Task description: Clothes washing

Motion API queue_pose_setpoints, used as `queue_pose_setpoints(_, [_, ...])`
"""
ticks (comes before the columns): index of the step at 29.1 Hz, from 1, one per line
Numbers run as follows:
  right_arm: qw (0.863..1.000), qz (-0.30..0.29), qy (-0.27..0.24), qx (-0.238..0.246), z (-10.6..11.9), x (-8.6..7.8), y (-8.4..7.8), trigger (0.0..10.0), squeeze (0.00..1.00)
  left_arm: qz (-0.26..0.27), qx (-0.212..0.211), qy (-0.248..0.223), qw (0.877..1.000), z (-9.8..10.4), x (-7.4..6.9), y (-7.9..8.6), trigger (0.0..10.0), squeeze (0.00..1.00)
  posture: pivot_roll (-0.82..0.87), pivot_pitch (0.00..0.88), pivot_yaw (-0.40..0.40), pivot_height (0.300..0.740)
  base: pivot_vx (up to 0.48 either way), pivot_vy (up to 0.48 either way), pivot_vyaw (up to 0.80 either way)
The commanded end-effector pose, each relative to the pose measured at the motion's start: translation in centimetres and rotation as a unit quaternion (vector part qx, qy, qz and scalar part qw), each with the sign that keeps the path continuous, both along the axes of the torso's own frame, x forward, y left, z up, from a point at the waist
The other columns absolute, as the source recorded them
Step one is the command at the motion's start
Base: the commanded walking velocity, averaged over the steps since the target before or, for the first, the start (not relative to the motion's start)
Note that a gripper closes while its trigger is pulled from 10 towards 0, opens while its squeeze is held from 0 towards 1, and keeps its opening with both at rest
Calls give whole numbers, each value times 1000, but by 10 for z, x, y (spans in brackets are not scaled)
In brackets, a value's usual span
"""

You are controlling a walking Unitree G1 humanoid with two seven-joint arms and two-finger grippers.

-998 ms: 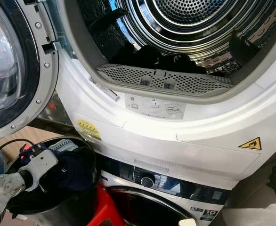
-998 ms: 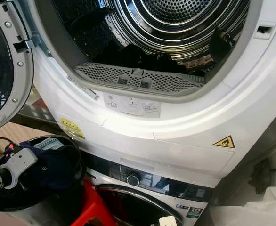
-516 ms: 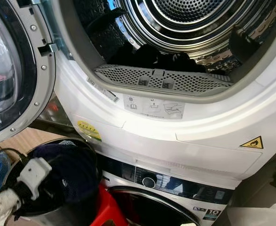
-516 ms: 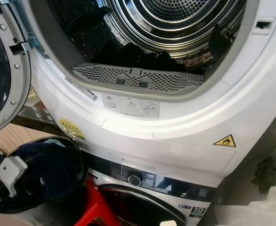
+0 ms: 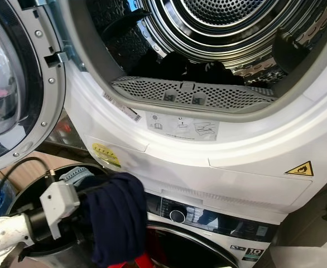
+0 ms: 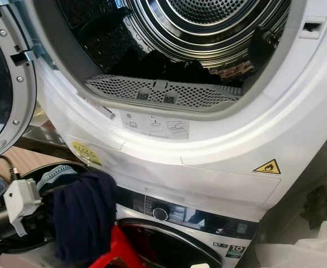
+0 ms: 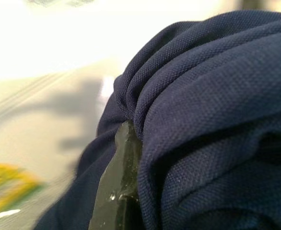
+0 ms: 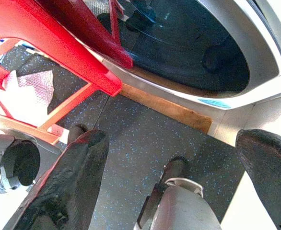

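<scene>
The left gripper [image 5: 99, 204] has just lifted a navy shirt [image 5: 116, 218], bunched between its clenched fingers [image 7: 119, 187], above the bin [image 5: 52, 251]; next, the drum [image 5: 219, 33] overhead. Right gripper [image 8: 179, 177] hangs released.

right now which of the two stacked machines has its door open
The upper machine: its door is swung out to the left, exposing the steel drum with dark clothes inside. The lower machine has its dark glass door shut.
</scene>
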State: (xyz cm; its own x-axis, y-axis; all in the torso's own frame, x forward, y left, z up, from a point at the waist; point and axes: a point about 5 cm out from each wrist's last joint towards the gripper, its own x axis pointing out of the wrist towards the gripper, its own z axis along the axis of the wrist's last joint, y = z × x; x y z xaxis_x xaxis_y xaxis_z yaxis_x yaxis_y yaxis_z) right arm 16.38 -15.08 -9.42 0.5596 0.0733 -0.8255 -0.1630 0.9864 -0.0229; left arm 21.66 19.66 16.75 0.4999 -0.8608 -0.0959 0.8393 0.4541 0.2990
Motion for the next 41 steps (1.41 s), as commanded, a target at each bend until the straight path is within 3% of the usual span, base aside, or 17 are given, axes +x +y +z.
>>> queue_pose_setpoints(1, [1000,7,7,3,-1,-1,4,10000,0,-37,1,16,999,12,0,-6,0,0,67,22,97,740,0,0,0])
queue_pose_setpoints(5, [1000,5,8,3,-1,-1,5,10000,0,-68,-36,44,996,31,8,-18,0,0,62,15,106,740,0,0,0])
queue_pose_setpoints(9, [1000,2,12,3,-2,-3,6,10000,0,-80,-70,41,993,42,17,-25,0,0,56,3,108,740,0,0,0])
queue_pose_setpoints(15, [1000,0,14,4,-2,-3,6,10000,0,-115,-75,27,990,53,23,-44,0,0,58,0,107,740,0,0,0])
queue_pose_setpoints(17, [1000,2,14,4,-2,-3,6,10000,0,-150,-78,-3,986,69,28,-60,0,0,60,0,105,740,0,0,0])
queue_pose_setpoints(20, [1000,2,14,4,-2,-3,6,10000,0,-164,-79,-10,983,74,30,-66,0,0,63,0,104,740,0,0,0])
queue_pose_setpoints(24, [1000,-1,12,5,-1,-1,7,10000,0,-240,-88,-34,966,97,33,-90,0,0,52,0,106,740,0,0,0])
queue_pose_setpoints(32, [1000,-5,15,3,-2,-2,6,10000,0,-251,-119,-101,955,130,44,-100,0,0,51,0,104,740,0,0,0])
queue_pose_setpoints(38, [1000,-2,19,1,-2,-4,5,10000,0,-307,-83,-124,940,147,44,-107,0,0,55,0,98,740,0,0,0])
queue_pose_setpoints(41, [1000,-3,17,1,-2,-3,4,10000,0,-293,-128,-192,928,177,53,-111,0,0,53,0,96,740,0,0,0])
